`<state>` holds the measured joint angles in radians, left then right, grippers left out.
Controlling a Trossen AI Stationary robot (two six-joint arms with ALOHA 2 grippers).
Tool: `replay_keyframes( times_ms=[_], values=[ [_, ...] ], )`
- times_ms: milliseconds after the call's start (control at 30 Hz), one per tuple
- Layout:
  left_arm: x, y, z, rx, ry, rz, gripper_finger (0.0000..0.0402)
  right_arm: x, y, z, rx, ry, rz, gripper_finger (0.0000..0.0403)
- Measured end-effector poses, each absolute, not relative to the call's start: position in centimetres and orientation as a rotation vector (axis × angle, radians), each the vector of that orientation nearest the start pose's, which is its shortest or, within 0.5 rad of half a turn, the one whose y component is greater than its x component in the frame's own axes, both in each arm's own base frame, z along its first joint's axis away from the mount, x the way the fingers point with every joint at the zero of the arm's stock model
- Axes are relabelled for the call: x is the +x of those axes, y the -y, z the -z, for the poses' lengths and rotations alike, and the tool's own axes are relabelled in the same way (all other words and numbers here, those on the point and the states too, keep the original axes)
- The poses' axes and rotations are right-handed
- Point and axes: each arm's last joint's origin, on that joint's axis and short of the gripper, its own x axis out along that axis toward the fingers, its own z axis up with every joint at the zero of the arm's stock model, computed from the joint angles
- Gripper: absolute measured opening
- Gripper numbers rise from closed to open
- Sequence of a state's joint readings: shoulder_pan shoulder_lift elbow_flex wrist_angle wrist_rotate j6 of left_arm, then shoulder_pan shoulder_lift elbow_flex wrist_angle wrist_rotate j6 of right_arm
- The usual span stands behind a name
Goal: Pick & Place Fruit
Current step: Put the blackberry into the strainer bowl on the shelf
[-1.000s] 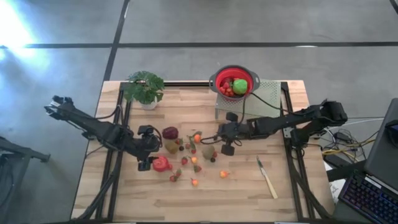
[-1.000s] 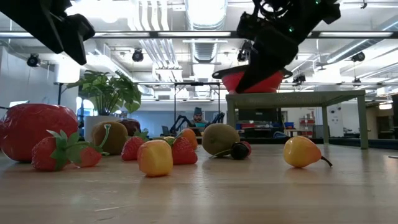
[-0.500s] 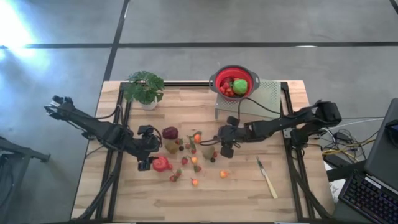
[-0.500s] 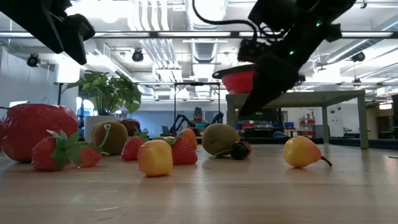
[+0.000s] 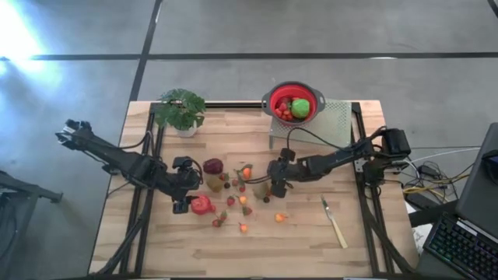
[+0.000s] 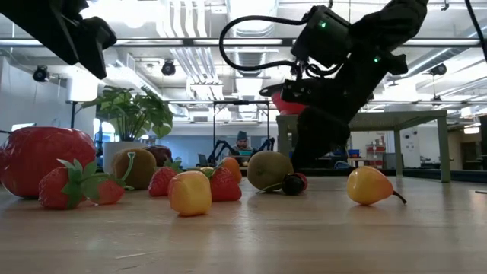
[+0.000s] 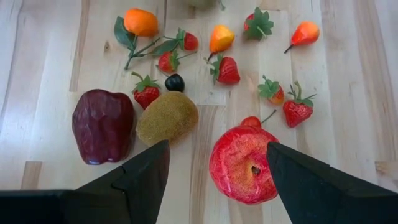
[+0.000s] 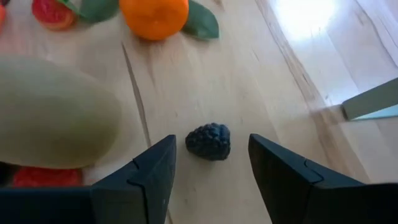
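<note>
Right claw (image 8: 208,171) hung low over the surface (image 5: 303,233), fingers parted, gripping nothing; a dark berry (image 8: 208,141) lay between them, roundish, no clear long axis. Beside it a brown kiwi (image 8: 53,112) lay on its side. Left claw (image 7: 214,171) waited open above a red apple (image 7: 242,165).

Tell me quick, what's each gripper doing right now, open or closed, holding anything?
Left gripper: open, empty, above the big red apple.
Right gripper: open, empty, straddling a small blackberry.
</note>
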<state>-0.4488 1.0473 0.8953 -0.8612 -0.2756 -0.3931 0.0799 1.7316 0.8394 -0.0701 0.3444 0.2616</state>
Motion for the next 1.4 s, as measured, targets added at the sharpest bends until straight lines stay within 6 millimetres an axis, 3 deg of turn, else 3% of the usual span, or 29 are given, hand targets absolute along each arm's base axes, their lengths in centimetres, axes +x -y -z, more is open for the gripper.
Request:
replay_keyframes(
  times_ms=[333,667,867,1300,1400],
  values=[
    [17.5,7.5,-27.3,-0.003,-0.955,-0.03,0.0273,31.8,-1.1,-12.9,0.055,-0.858,0.373,0.018],
    [17.5,7.5,-27.3,-0.004,-0.954,-0.029,0.0273,32.3,-0.7,-10.6,0.055,-0.893,0.391,0.0172],
    [17.5,7.5,-27.3,-0.004,-0.955,-0.03,0.0273,32.4,-0.7,-10.8,0.072,-0.881,0.396,0.0172],
    [17.5,7.5,-27.3,-0.004,-0.955,-0.03,0.0273,32.5,-0.8,-10.9,0.075,-0.879,0.37,0.0088],
    [17.5,7.5,-27.3,-0.004,-0.955,-0.03,0.0273,32.5,-0.8,-11.0,0.079,-0.878,0.364,0.0084]
  ],
)
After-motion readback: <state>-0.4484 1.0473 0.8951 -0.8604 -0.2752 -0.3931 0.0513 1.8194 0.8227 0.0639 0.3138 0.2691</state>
